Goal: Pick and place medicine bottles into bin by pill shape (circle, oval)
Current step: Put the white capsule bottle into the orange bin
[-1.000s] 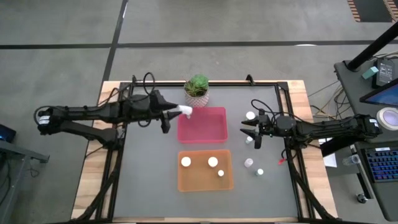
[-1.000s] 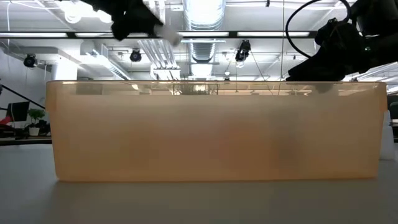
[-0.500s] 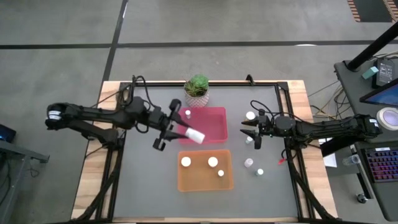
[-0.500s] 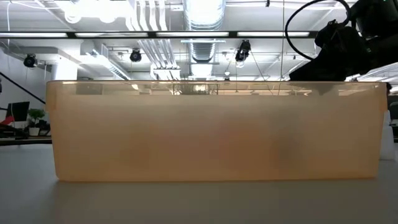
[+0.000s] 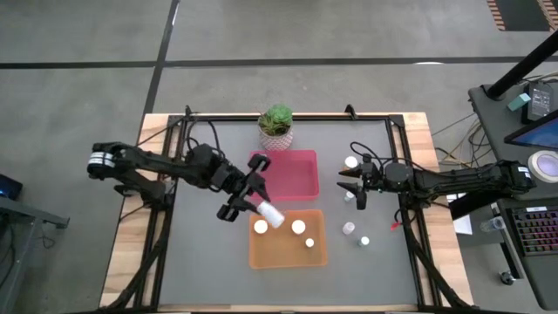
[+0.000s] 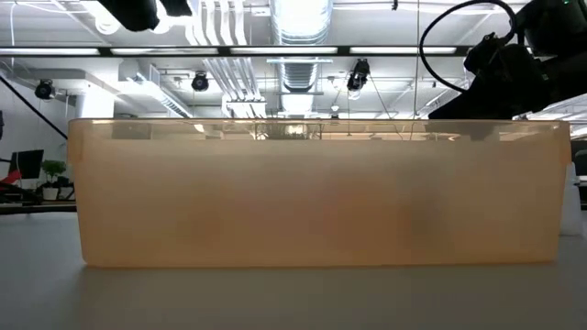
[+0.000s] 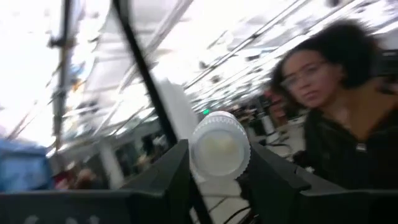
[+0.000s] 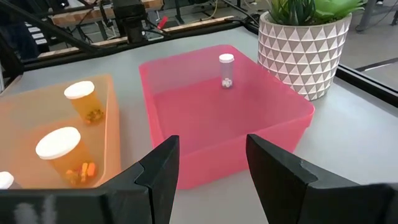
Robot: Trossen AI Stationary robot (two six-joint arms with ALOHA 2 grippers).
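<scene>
Left gripper clamped on white-capped cylindrical medicine bottle, over translucent orange plastic bin at its ten o'clock corner; right gripper, fingers apart, empty, three o'clock of pink bin.

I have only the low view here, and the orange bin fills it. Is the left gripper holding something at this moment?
Observer: Yes. The left gripper is shut on a white-capped bottle, over a corner of the orange bin.
Operator: How many bottles lie inside that bin?
Observer: Three bottles, seen from above.
Operator: And the right gripper?
Observer: The right gripper is open and empty, beside the pink bin.
</scene>
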